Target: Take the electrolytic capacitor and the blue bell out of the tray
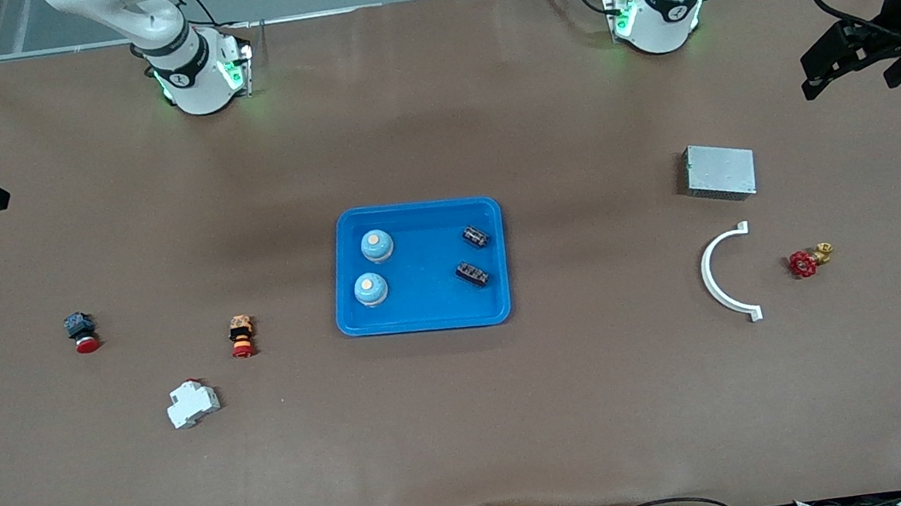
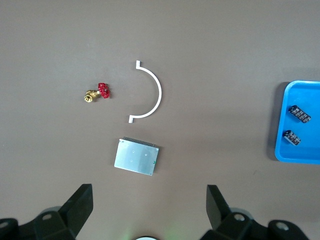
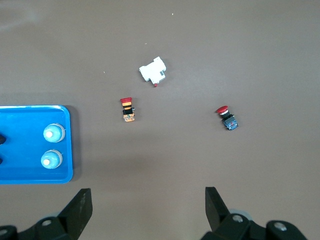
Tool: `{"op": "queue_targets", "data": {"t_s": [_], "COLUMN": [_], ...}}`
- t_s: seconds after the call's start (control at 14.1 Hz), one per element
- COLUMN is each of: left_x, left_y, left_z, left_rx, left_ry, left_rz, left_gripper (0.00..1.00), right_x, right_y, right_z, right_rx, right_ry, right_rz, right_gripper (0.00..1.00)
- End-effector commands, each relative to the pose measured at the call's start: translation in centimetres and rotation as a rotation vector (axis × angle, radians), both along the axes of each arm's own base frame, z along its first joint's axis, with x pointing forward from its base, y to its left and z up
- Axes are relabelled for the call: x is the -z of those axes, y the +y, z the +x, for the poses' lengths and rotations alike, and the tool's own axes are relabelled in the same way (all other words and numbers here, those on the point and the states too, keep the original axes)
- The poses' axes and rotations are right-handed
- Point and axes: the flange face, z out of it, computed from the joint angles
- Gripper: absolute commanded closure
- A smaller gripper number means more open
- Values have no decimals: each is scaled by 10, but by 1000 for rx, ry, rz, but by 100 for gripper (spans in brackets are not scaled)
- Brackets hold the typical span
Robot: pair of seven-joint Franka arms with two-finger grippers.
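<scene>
Blue plastic forms the shallow rectangular tray [image 1: 427, 318] at the middle of the table, and it holds four things: two round pale-blue bells [image 1: 377, 246] with cream buttons on top, one nearer the front camera than the other [image 1: 370, 289], on the side toward the right arm's end, and two small dark block-shaped capacitors [image 1: 475, 237] and [image 1: 472, 273] on the side toward the left arm's end. Each capacitor lies flat with its long axis slanted across the tray; the bells stand upright with their buttons up. The table is covered in a plain brown mat [image 1: 471, 422]. Toward the left arm's end lie a grey metal box [image 1: 720, 171], a white curved plastic bracket [image 1: 720, 276] and a small brass valve with a red handwheel [image 1: 809, 260]. Toward the right arm's end lie a black push-button with a red cap [image 1: 81, 331], an orange and black switch with a red cap [image 1: 241, 335] and a white plastic breaker block [image 1: 192, 402]. The left gripper [image 2: 149, 202] waits over the table's edge near the metal box, fingers spread wide and empty. The right gripper [image 3: 148, 204] waits over the table's other end, likewise wide apart and holding nothing.
</scene>
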Motion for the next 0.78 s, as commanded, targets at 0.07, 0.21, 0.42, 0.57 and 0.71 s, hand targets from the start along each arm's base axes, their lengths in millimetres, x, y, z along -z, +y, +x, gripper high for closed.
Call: {"op": "queue_targets", "data": {"t_s": [0.07,0.21,0.42,0.57,0.71], "left_x": [-13,-12,-4,12,26], "left_y": [1,6,7,-3,-16], "left_z": [-6,-5,-1,1,7], "left_rx": [12,2,1,-2,-36], "left_ry": [-6,-5,11,46,71], "left_rz": [-9,-8,-14,-11,-7], "left_gripper": [0,0,0,0,0], "right_x": [-2,-2,-2,-2,-2], "right_y": [1,1,1,1,1], "right_z": [2,2,2,2,2], "right_rx": [-5,-3,-3,-3,-4], "right_ry": [-6,-6,-6,-6,-8], "right_rz": [-17,-17,-17,-17,-16], "right_gripper": [0,3,0,0,0]}}
